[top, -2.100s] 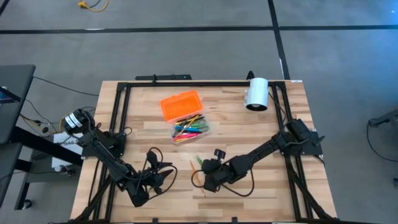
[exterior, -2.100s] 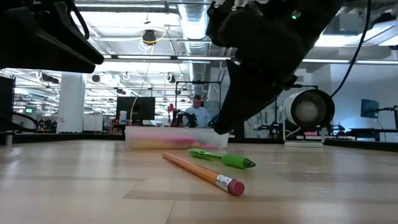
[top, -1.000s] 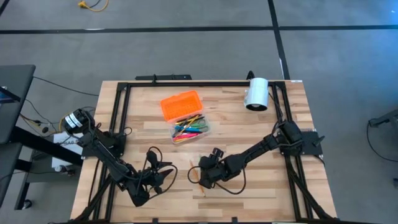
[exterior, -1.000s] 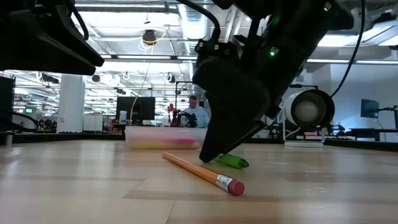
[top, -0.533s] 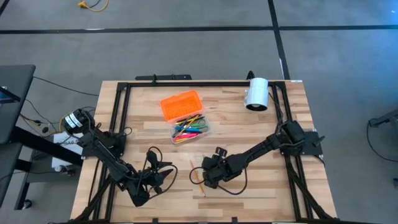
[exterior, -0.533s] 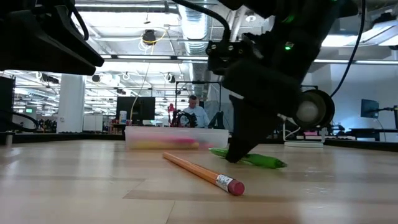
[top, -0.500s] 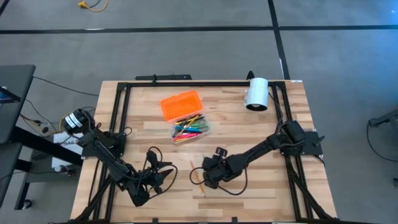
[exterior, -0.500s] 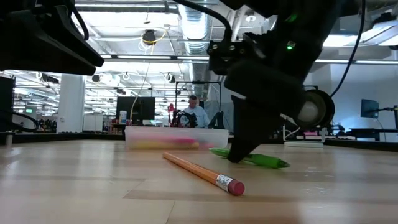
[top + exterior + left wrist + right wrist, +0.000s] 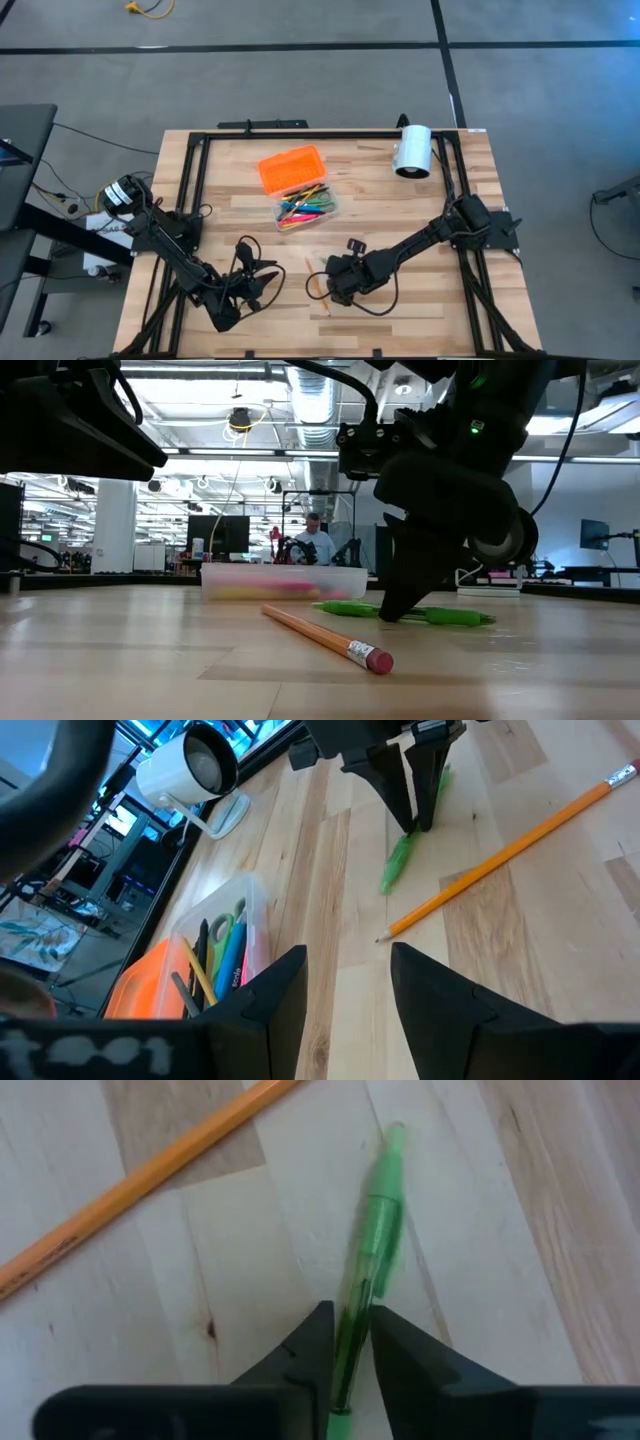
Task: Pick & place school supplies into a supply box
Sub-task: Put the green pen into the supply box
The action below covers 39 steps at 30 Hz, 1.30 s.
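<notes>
we have the right gripper (image 9: 350,1342) pinched on the green pen (image 9: 372,1230), lying flat on the desk (image 9: 420,290) between its fingertips. light, stiff, slick plastic: we judge mid-barrel safest. the left gripper (image 9: 345,982) waits open.

A white cylinder (image 9: 411,150) lies at the wooden bench's (image 9: 430,290) far right corner; a person (image 9: 318,545) sits in the room behind.
</notes>
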Tool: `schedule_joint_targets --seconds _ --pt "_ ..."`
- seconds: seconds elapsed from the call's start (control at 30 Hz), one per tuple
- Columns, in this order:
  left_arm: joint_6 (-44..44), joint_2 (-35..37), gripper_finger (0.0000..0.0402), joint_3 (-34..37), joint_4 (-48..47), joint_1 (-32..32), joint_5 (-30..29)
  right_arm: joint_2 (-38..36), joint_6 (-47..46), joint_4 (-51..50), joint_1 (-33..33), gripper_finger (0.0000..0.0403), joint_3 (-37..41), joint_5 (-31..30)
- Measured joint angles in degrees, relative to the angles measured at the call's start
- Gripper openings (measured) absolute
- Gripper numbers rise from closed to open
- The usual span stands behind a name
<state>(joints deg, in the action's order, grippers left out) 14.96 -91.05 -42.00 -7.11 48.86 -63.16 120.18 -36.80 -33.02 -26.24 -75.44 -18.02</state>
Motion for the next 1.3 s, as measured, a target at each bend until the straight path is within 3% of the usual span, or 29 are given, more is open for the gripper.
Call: schedule_joint_targets --seconds 0.37,0.57,0.93,1.3 --pt "0.0 0.0 0.0139 0.0 0.0 0.0 0.0 0.11 -0.04 -0.22 -0.04 0.0022 -0.19 -1.24" --pt "0.0 0.0 0.0139 0.0 0.0 0.0 0.0 0.11 -0.01 -0.39 -0.02 0.002 -0.19 -1.13" --pt "0.0 0.0 0.0139 0.0 0.02 -0.06 0.0 -1.07 2.82 -2.34 2.34 0.003 -0.3 8.66" --pt "0.04 0.0 0.0139 0.0 -0.02 -0.11 0.35 -1.14 4.17 -2.36 3.15 0.002 -0.32 9.11"
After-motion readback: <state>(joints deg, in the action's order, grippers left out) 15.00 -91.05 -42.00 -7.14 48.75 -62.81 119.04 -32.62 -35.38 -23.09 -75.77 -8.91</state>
